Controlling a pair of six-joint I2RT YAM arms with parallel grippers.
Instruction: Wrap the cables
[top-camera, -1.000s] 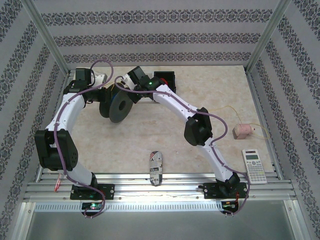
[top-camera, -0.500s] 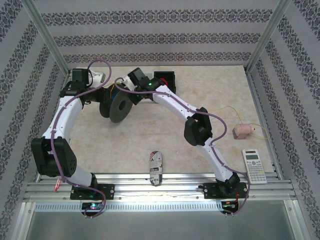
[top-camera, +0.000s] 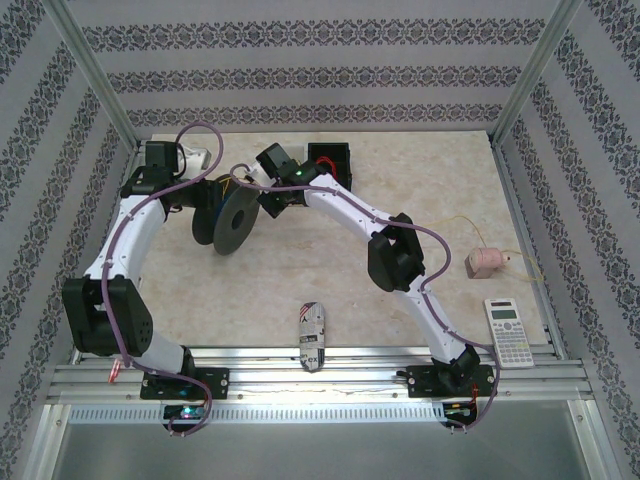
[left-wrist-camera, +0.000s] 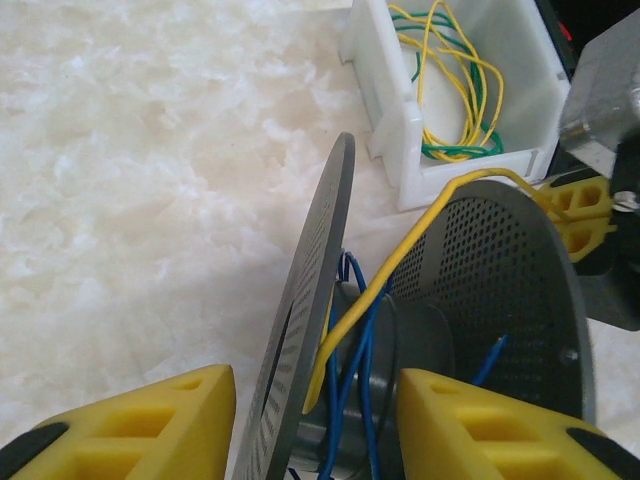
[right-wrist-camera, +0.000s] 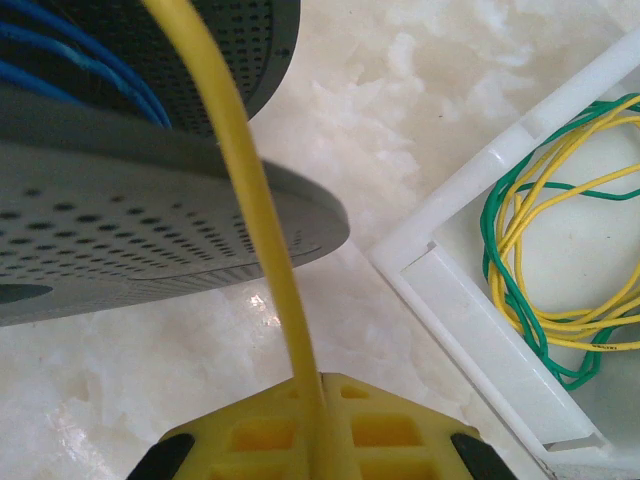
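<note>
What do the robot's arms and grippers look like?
The left arm and right arm are white tubes with chunky black joint housings, each trailed by a thick purple cable. The fingers are yellow plastic with moulded rectangular pockets and black edging.

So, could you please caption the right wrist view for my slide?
Right gripper pinching the yellow cable leading onto a perforated grey spool, white box alongside.
</note>
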